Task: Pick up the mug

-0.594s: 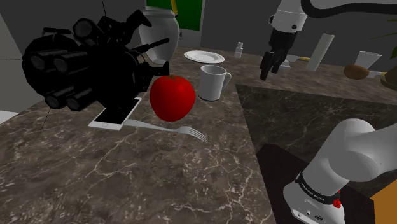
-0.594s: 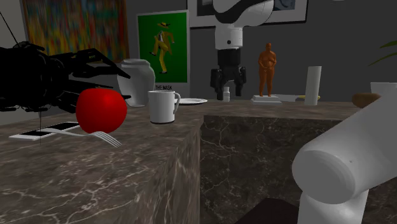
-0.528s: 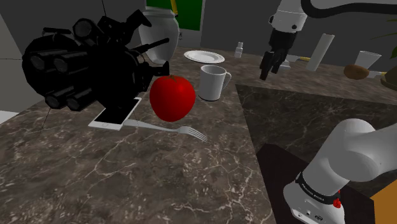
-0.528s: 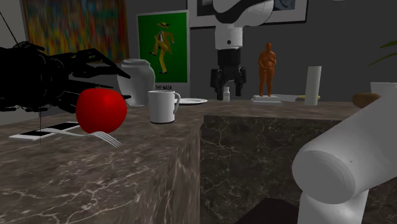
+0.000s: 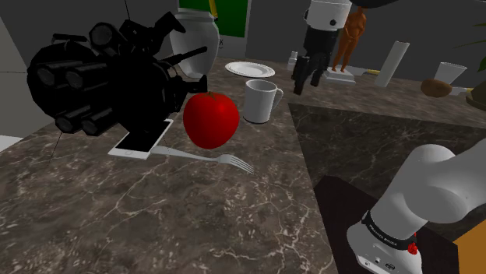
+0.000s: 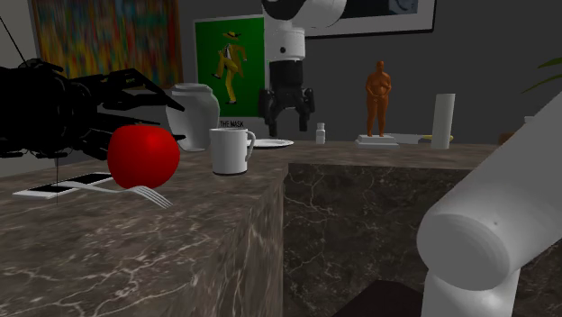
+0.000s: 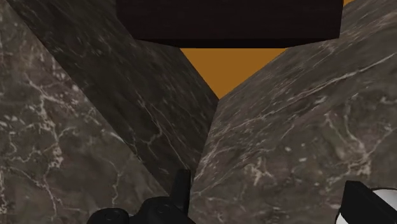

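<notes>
Shoulder view: my black fingers (image 5: 305,80) hang spread apart, holding nothing. White round mug (image 5: 259,101) stands on dark marble counter (image 5: 195,210), below and beside them. I think I'm reaching; next, go over it, drop, squeeze.

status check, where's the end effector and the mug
End effector open, empty, hovering high, handle side of the white mug. Mug upright on counter, untouched. Red apple close on its other side.

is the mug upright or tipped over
Upright: the white mug stands on its base on the marbled counter, open mouth facing up, handle sticking out sideways.
</notes>
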Available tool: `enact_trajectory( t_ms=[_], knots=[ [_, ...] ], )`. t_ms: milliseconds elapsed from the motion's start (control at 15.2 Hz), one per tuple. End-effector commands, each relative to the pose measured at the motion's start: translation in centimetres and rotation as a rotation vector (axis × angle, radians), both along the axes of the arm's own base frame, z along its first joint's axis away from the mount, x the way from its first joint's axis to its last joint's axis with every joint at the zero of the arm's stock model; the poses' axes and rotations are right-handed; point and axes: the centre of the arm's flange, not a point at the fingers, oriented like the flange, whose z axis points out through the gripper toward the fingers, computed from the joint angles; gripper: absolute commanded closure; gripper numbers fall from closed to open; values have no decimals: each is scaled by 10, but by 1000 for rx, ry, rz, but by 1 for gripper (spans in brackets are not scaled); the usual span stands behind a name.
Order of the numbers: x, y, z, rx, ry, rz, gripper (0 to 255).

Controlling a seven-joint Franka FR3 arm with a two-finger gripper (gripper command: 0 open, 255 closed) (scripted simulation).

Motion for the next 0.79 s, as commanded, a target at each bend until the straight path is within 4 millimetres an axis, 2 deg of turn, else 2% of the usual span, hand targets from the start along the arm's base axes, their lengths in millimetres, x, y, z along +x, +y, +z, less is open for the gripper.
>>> enact_trajectory(
  t_ms=[0,726],
  knots=[
    [10,22,2,3,0,3,0],
    [72,149,23,15,2,23,0]
  ],
)
